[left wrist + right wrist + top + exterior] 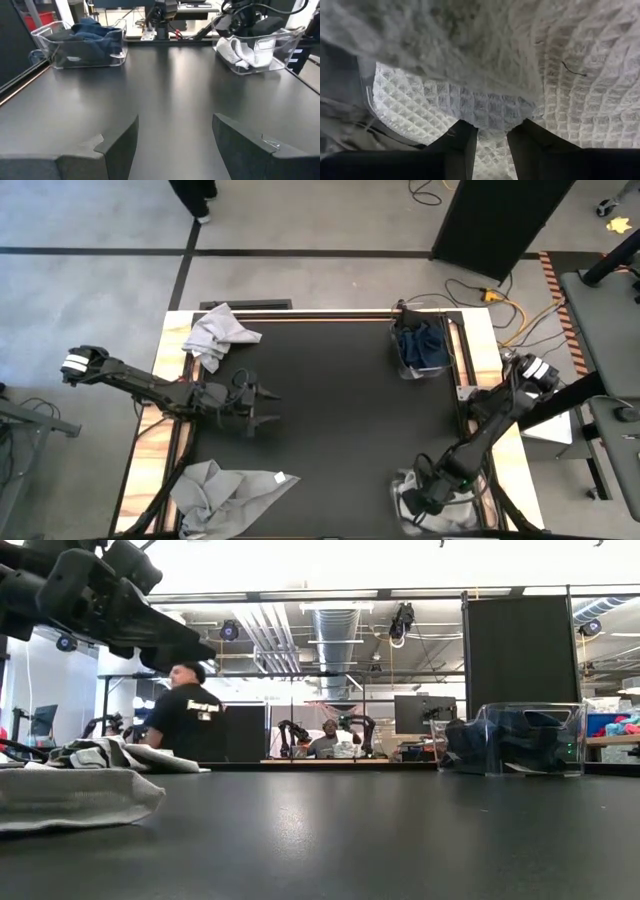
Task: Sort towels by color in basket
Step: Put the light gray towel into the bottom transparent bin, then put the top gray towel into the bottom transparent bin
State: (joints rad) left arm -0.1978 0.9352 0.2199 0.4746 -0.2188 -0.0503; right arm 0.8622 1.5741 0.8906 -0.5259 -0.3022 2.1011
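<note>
Near edge, high view: right gripper [418,502] down in clear bin [403,480], fingers [460,145] slightly parted, white towel [485,75] between them and pressed against; grip unclear. Grey towel [225,492] crumpled, no clear long axis. Left gripper [262,407] spread wide, empty. Farther: grey towel [217,333], navy towels [421,345] binned.

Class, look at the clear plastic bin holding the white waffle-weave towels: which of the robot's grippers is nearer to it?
The right gripper: it reaches into the clear plastic bin, right at the white waffle-weave towels. The left gripper hovers across the table, well away.
</note>
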